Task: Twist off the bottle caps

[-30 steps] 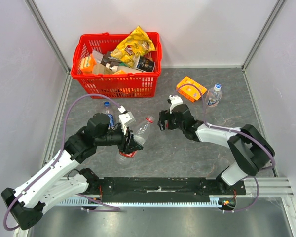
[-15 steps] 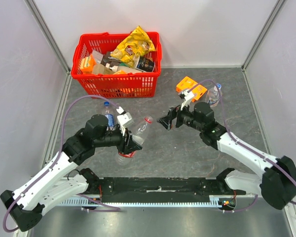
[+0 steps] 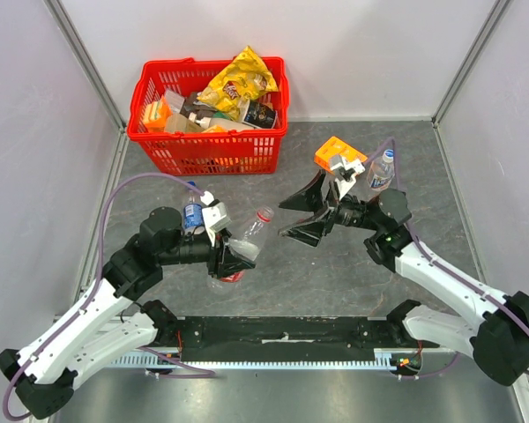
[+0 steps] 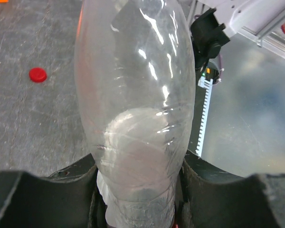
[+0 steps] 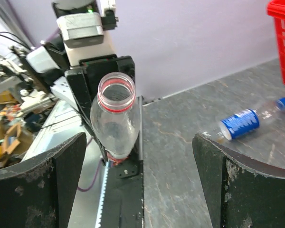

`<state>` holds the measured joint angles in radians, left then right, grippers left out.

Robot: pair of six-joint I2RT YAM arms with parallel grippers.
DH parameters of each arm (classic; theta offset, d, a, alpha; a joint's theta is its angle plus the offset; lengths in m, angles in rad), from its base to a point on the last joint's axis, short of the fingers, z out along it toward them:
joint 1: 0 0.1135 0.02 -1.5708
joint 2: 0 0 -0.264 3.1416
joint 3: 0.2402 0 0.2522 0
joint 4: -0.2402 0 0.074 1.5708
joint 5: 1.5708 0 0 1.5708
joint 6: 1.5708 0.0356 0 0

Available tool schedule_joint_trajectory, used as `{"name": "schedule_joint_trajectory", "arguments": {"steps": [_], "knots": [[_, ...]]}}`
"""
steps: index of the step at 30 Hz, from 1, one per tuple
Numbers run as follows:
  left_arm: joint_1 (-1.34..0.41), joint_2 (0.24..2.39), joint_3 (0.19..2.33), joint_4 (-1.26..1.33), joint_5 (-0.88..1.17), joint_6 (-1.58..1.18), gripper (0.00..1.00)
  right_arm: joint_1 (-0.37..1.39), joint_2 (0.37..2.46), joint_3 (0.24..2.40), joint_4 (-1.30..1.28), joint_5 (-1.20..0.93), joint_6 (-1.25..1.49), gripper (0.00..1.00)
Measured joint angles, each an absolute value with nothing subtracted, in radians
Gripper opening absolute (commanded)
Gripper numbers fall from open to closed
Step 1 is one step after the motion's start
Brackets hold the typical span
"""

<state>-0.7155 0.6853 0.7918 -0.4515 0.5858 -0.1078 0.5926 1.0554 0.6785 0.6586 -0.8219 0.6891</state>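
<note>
Mottled grey tabletop (image 3: pixel 317 273), clear rounded bottle (image 4: pixel 135 95)

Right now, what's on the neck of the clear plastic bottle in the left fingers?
No cap: the clear plastic bottle shows an open mouth with only a red ring. Its middle is covered by the left fingers.

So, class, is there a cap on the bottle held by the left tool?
No, the bottle has an open, uncapped mouth facing the right wrist camera.

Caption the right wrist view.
Open right gripper facing the uncapped bottle in the left gripper; blue-labelled bottle lies beyond.
</note>
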Motion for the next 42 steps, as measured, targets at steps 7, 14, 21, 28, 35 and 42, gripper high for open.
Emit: {"name": "schedule_joint_trajectory", "arguments": {"steps": [7, 14, 21, 28, 35, 42], "knots": [[-0.715, 0.745, 0.792, -0.34, 0.717, -0.103, 0.43, 0.604, 1.158, 0.68, 0.977, -0.879, 0.941, 0.98], [-0.715, 0.799, 0.792, -0.291, 0.78, -0.104, 0.44, 0.628, 1.22, 0.695, 1.153, -0.883, 1.077, 0.81], [-0.715, 0.791, 0.792, -0.278, 0.789, -0.103, 0.44, 0.644, 1.243, 0.7, 1.218, -0.874, 1.124, 0.66], [-0.715, 0.793, 0.792, -0.274, 0.791, -0.104, 0.44, 0.665, 1.276, 0.71, 1.224, -0.866, 1.136, 0.43], [-0.715, 0.793, 0.792, -0.269, 0.797, -0.115, 0.45, 0.666, 1.277, 0.712, 1.235, -0.858, 1.089, 0.0], [-0.715, 0.794, 0.792, -0.267, 0.794, -0.118, 0.59, 0.666, 1.276, 0.712, 1.241, -0.859, 1.092, 0.0]]}}
